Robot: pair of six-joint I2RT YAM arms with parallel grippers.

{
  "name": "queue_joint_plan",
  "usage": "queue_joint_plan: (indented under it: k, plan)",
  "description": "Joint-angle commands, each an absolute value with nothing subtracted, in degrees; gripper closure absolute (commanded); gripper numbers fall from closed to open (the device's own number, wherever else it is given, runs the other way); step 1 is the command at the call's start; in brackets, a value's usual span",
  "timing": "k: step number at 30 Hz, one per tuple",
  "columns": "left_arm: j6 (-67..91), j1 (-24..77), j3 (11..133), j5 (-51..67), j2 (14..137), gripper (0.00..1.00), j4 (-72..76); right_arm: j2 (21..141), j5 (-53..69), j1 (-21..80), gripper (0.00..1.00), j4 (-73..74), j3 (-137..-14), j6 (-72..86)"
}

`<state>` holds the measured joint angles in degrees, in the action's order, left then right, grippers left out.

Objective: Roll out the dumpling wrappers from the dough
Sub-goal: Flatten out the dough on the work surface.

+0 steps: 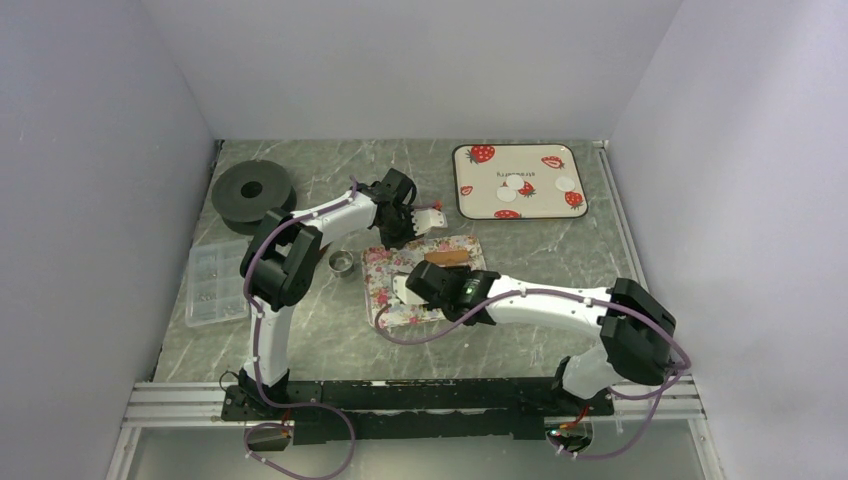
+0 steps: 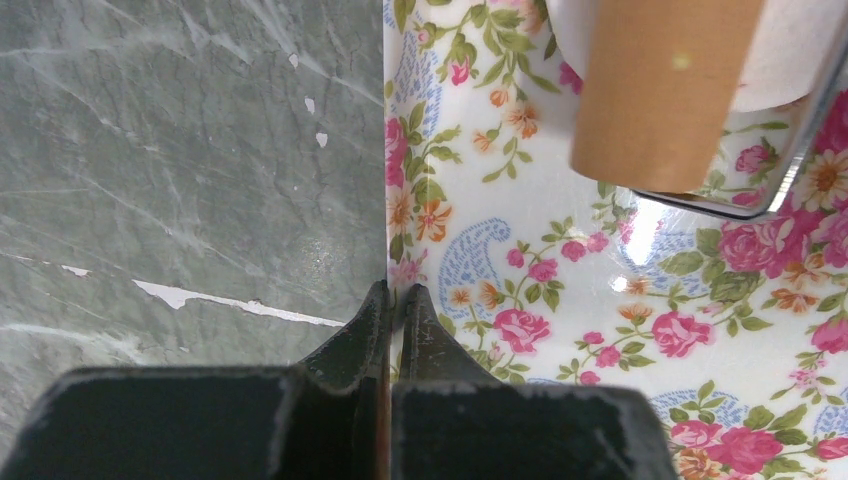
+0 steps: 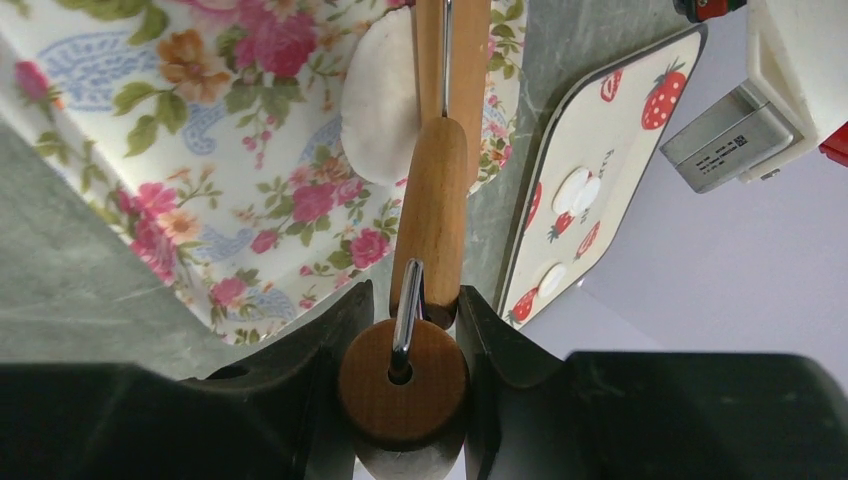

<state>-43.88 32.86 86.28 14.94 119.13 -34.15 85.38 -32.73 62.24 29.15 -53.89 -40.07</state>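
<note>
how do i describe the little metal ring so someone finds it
Find the floral tray in the middle of the grey marble table. Just off its left edge stands a small shiny metal ring. Unlike it, the black disc behind is far larger and the clear box is rectangular.

Left arm (image 1: 300, 225) reaches forward, wrist bent downward; left gripper (image 2: 393, 292) has its fingers pressed together, tips at the far edge of the floral tray (image 1: 376, 280). Right arm (image 1: 550, 305) extends low and leftward over the tray's near half; right gripper (image 3: 412, 295) clamps the wooden roller handle (image 3: 430, 215).
</note>
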Motion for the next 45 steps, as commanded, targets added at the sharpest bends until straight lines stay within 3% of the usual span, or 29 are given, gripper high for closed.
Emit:
queue_joint_plan:
  k: [1, 9, 15, 26, 34, 45]
  plan:
    - [-44.7, 33.4, 81.7, 12.7, 126.6, 1.0, -41.9, 83.7, -29.0, 63.3, 1.0, 31.8, -52.0, -39.7]
    - [-44.6, 33.5, 81.8, 12.8, 126.7, 1.0, -42.1, 87.7, -28.4, 63.5, 1.0, 30.4, -52.8, -40.0]
    - [-44.7, 33.5, 81.8, 12.7, 127.0, 1.0, -42.0, 83.5, -27.0, 67.1, 1.0, 35.4, -50.0, -35.7]
    - [-44.6, 33.5, 81.7, 12.7, 127.0, 1.0, -42.1, 89.4, -28.3, 63.5, 1.0, 30.2, -52.1, -39.8]
    - [-44.6, 33.5, 81.8, 12.9, 126.8, 1.0, -42.0, 83.7, -28.0, 71.4, 1.0, 38.2, -47.8, -31.8]
    - [-44.7, 33.5, 81.6, 13.0, 126.5, 1.0, -42.0, 90.6, -30.4, 65.0, 1.0, 31.7, -52.2, -38.8]
